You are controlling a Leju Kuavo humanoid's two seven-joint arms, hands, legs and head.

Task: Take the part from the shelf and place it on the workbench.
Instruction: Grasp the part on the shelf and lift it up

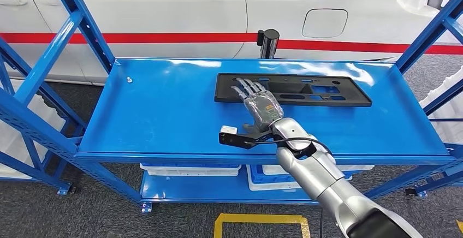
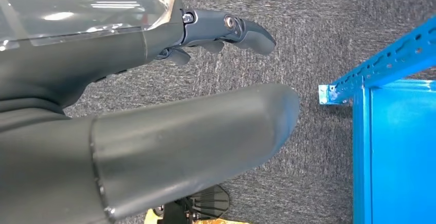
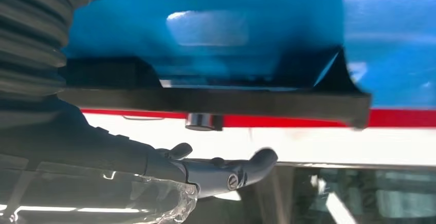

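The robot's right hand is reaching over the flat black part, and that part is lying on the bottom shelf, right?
Not quite. The right hand does reach over the black part, but the part lies on the top shelf, as the head view shows.

The part [image 1: 295, 89] lies flat on the shelf [image 1: 164, 112] toward its back right, the right hand [image 1: 261, 105] over its left end, bins [image 1: 191, 168] on the lower level, a car body [image 1: 164, 9] behind.

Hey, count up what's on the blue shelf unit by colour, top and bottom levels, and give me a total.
Black: 1, the flat part on the top level.
White: at least 3, bins on the lower level, with at least 1 blue bin.
Small pale item, too small to identify: 1.
Total: at least 6
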